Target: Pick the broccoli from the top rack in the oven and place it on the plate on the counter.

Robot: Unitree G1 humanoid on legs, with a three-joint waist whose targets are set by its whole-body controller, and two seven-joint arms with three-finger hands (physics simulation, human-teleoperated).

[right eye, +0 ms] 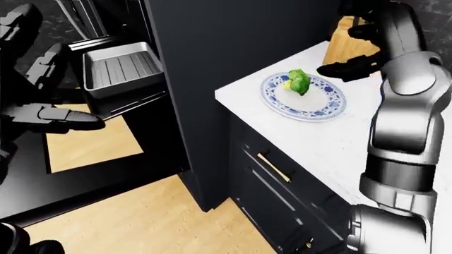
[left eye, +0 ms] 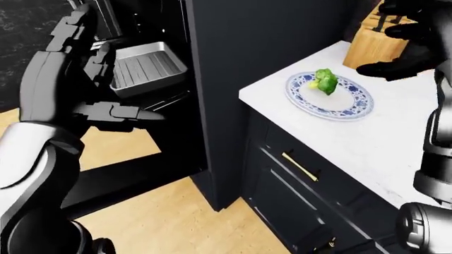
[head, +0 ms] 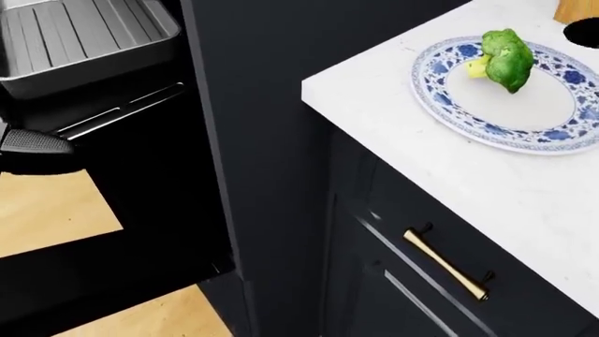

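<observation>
The green broccoli (head: 506, 58) lies on the blue-and-white plate (head: 505, 109) on the white counter (head: 524, 203), right of the oven. My right hand (right eye: 356, 50) is open and empty, just above and right of the plate, apart from the broccoli. My left hand (left eye: 91, 90) is open and empty at the left, held before the open oven. A grey ribbed tray (left eye: 144, 67) sits on the oven rack; only a fingertip of the left hand (head: 33, 142) shows in the head view.
A wooden knife block (left eye: 378, 39) stands on the counter behind the plate. Dark cabinet drawers with a brass handle (head: 447, 265) are below the counter. The open oven door (right eye: 85, 174) lies low at the left over the wooden floor (left eye: 184, 222).
</observation>
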